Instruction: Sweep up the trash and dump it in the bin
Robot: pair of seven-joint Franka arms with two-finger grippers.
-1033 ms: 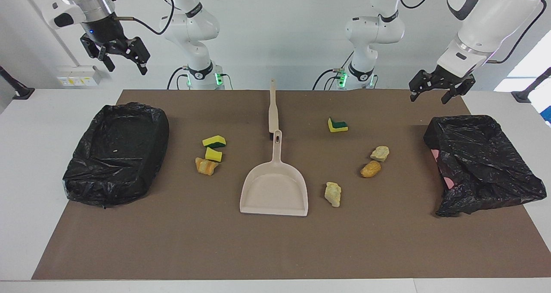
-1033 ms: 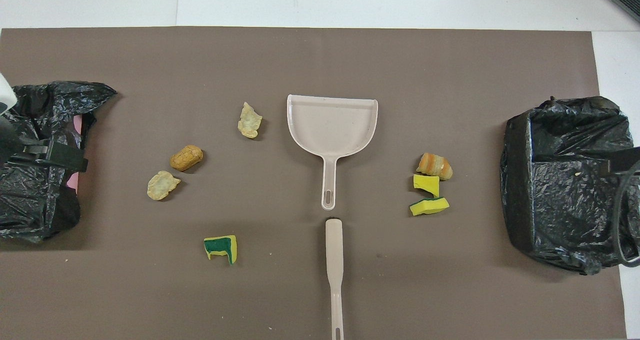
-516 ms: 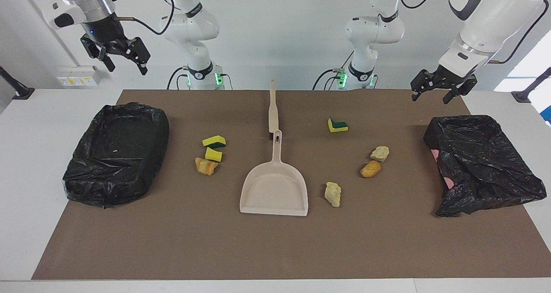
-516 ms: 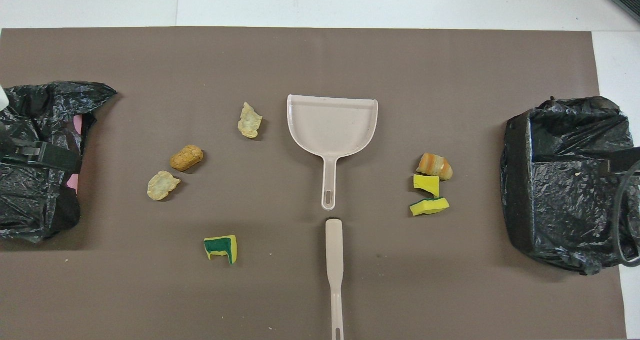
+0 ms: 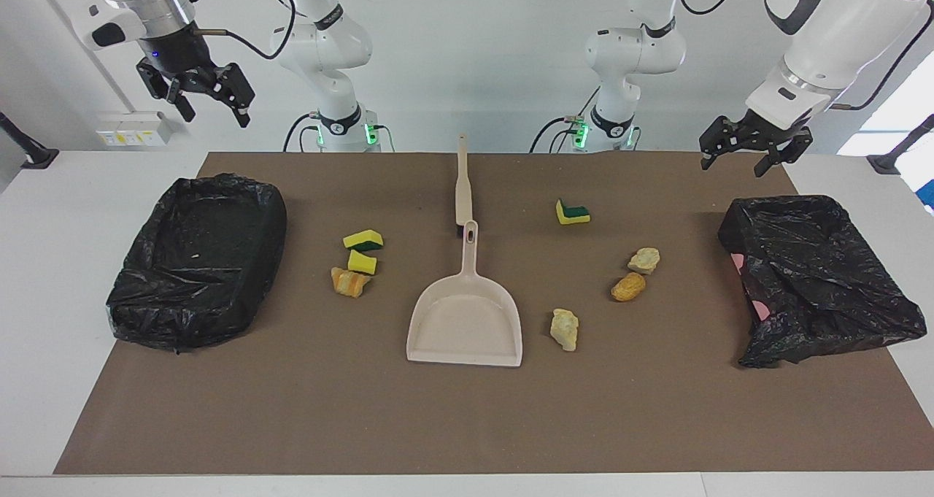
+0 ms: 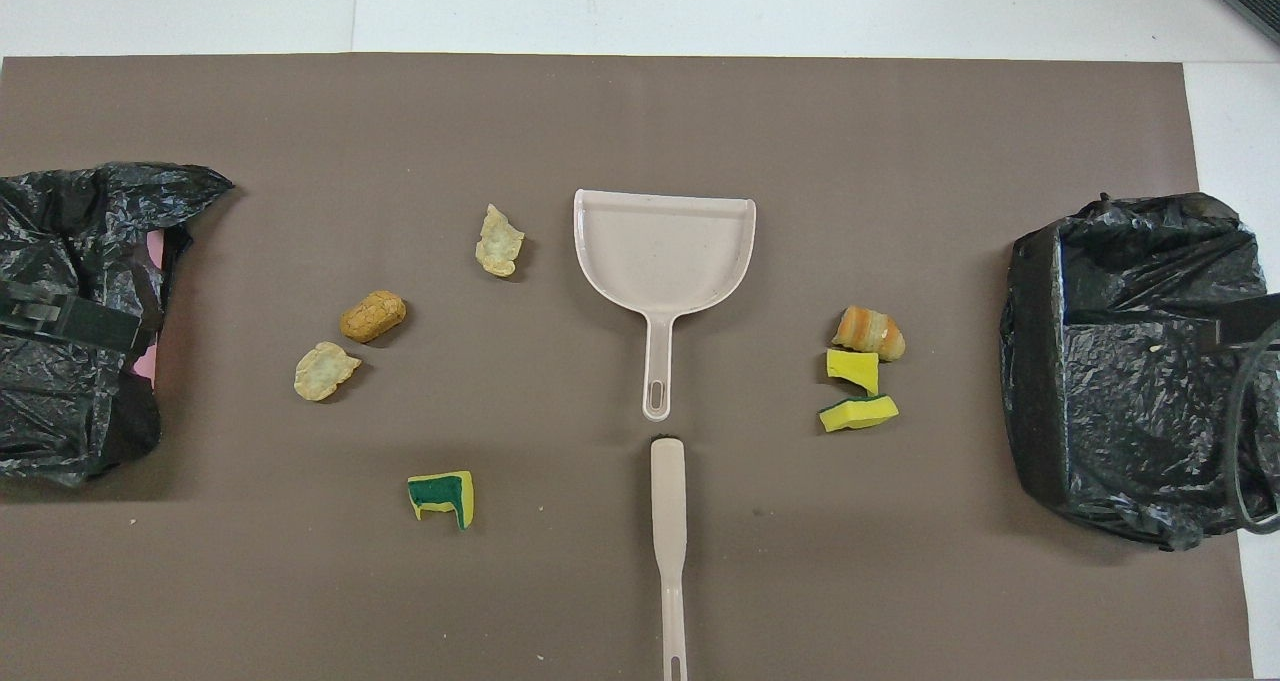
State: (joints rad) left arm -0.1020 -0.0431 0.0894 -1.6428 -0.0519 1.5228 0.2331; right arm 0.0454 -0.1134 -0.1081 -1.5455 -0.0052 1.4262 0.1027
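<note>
The left tool (image 5: pixel 746 154) hangs in the air with its fingers apart and nothing between them, over the mat's edge at the left arm's end of the desk (image 5: pixel 44 212), just beside the crumpled black bag (image 5: pixel 817 278) that shows a bit of pink. The right tool (image 5: pixel 201 95) is raised high, also spread apart and empty, over the right arm's end, above the bin lined with black plastic (image 5: pixel 197 260).

All the trash lies on the brown mat (image 5: pixel 467 424), well apart from both tools. Toward the right arm's end sits a tight cluster of three: a yellow sponge piece with green backing (image 5: pixel 363 240), a small yellow sponge piece (image 5: pixel 362 262) touching or nearly touching it, and an orange-and-cream foam chunk (image 5: pixel 350 282) farthest from the robots of the three. This cluster lies between the lined bin and the beige dustpan (image 5: pixel 467 322).

Toward the left arm's end lie four scraps: a green-backed sponge piece (image 5: pixel 573 212) nearest the robots, a cream chunk (image 5: pixel 644 260) and a tan-orange chunk (image 5: pixel 628 287) close together, and a pale chunk (image 5: pixel 565 329) just beside the dustpan's pan.

The dustpan lies flat at mid-mat, handle pointing toward the robots. The beige brush (image 5: pixel 462 183) lies in line with it, its head just beside the handle's end.
</note>
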